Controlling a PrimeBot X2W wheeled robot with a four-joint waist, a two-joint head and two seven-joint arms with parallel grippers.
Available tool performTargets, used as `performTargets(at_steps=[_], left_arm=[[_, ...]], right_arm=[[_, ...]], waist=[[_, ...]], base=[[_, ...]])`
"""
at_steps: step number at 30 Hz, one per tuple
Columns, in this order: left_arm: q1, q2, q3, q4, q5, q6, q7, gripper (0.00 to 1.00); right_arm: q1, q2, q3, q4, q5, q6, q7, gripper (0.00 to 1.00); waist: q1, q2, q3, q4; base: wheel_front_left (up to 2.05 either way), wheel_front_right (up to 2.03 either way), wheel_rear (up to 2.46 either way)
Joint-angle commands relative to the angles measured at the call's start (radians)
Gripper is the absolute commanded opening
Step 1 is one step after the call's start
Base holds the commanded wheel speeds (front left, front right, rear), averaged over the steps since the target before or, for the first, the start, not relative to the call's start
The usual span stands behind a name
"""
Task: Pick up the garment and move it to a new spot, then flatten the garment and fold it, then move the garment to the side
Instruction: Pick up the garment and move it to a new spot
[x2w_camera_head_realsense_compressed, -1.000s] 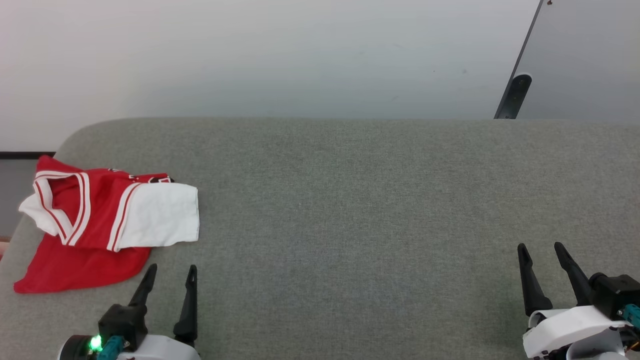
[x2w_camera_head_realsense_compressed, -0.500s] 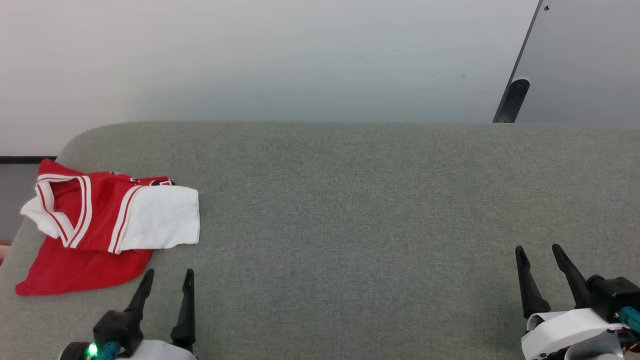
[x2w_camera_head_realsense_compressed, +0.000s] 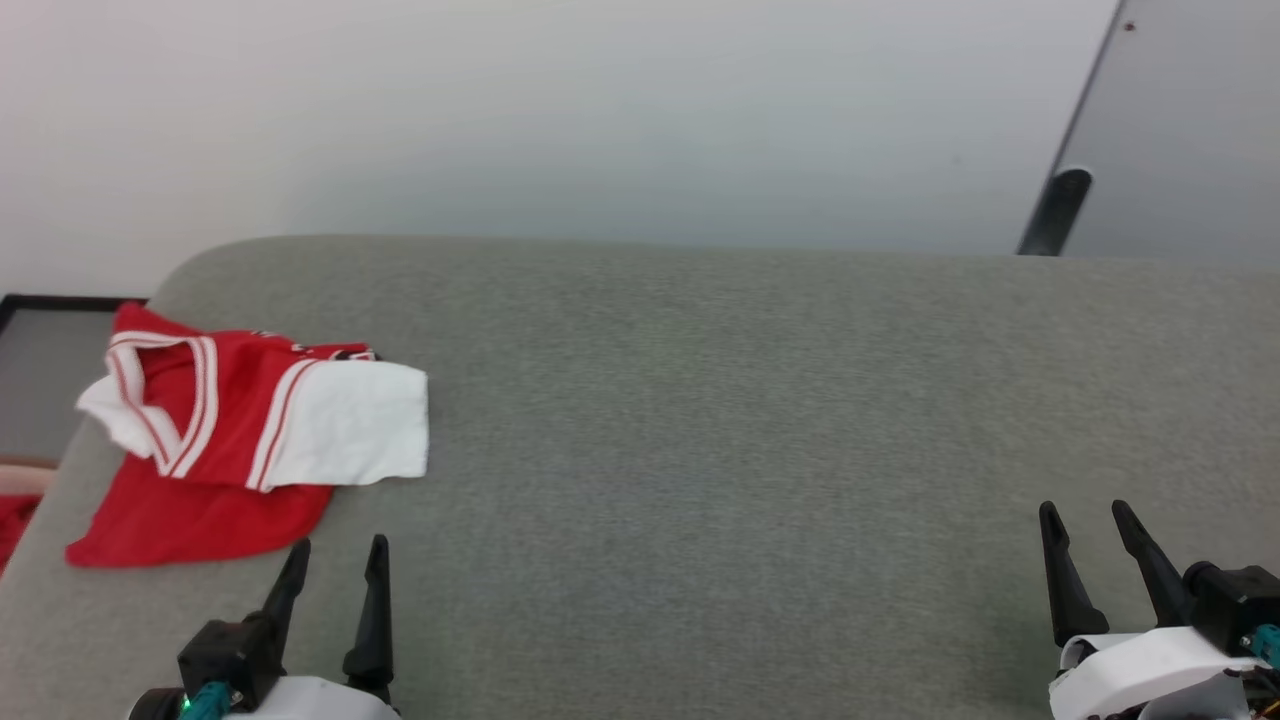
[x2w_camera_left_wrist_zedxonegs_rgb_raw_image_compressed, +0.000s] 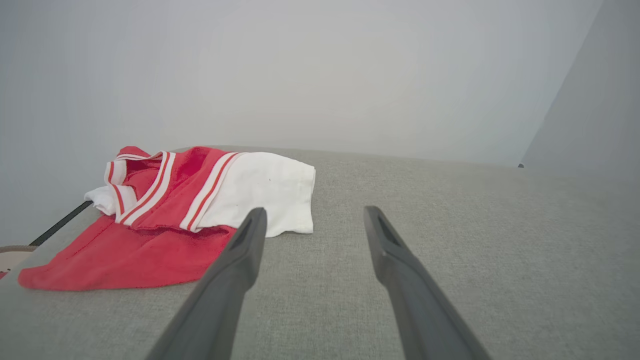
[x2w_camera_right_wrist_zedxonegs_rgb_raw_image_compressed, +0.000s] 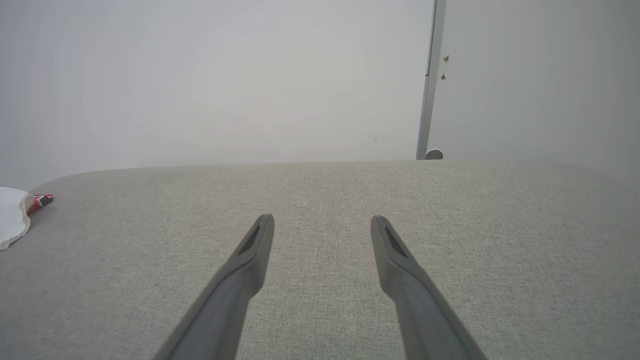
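Left wrist view: the left gripper (x2w_camera_left_wrist_zedxonegs_rgb_raw_image_compressed: 315, 210) is seen with jaws spread wide and nothing held; the right gripper (x2w_camera_right_wrist_zedxonegs_rgb_raw_image_compressed: 322, 218), well apart, is likewise spread and empty. Just beyond the left gripper, the garment (x2w_camera_left_wrist_zedxonegs_rgb_raw_image_compressed: 165, 215) is found crumpled at the left end of the grey padded surface (x2w_camera_left_wrist_zedxonegs_rgb_raw_image_compressed: 450, 260). It is judged light, soft and limp; a pinch at the striped trim or red hem corner is advised.

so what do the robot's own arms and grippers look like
The left gripper and right gripper each have two long, dark fingers tapering to pointed tips, on a blocky black base. Behind sits a glossy white wrist shell with a teal connector. A small green light glows at the left wrist.
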Motion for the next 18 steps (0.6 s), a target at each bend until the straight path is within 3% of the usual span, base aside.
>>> performTargets(at_steps=[1, 18], left_arm=[[-0.007, -0.003, 0.001, 0.003, -0.005, -0.003, 0.000, 1.00], [0.026, -0.013, 0.034, 0.033, 0.005, -0.001, 0.000, 1.00]], right_arm=[[0.007, -0.004, -0.001, -0.001, 0.004, 0.001, -0.005, 1.00], [-0.003, -0.026, 0.072, 0.039, 0.030, 0.001, -0.003, 1.00]], waist=[[0.0000, 0.0000, -0.005, 0.031], [0.0000, 0.0000, -0.043, 0.396]], base=[[0.00, 0.00, 0.00], [0.00, 0.00, 0.00]])
